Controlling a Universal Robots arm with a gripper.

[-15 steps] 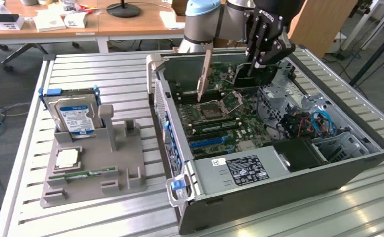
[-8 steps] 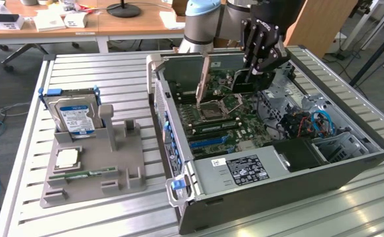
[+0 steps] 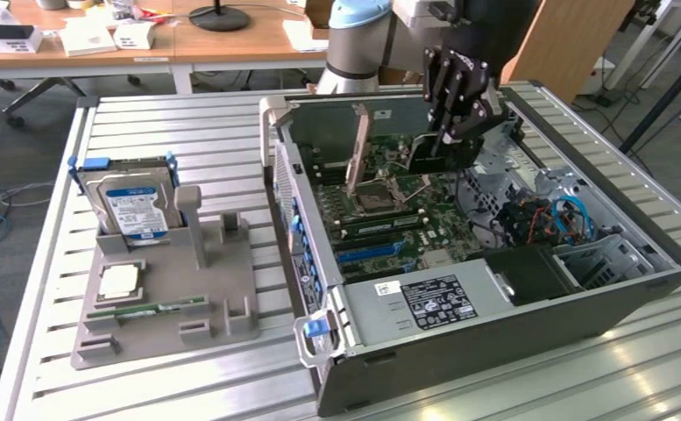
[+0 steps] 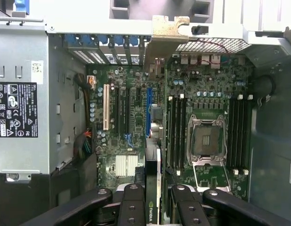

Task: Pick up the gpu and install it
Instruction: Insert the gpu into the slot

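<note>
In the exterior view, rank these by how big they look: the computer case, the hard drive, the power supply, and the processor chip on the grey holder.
Largest to smallest:
1. computer case
2. power supply
3. hard drive
4. processor chip

gpu (image 4: 154, 188) near end hidden among claw (image 4: 157, 209) links; NVIDIA label (image 4: 150, 214) cut off.

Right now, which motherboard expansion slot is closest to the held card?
The blue slot, directly beside the gpu clamped edge-on in the gripper. The cream slot and the black slots between them lie farther off.
</note>
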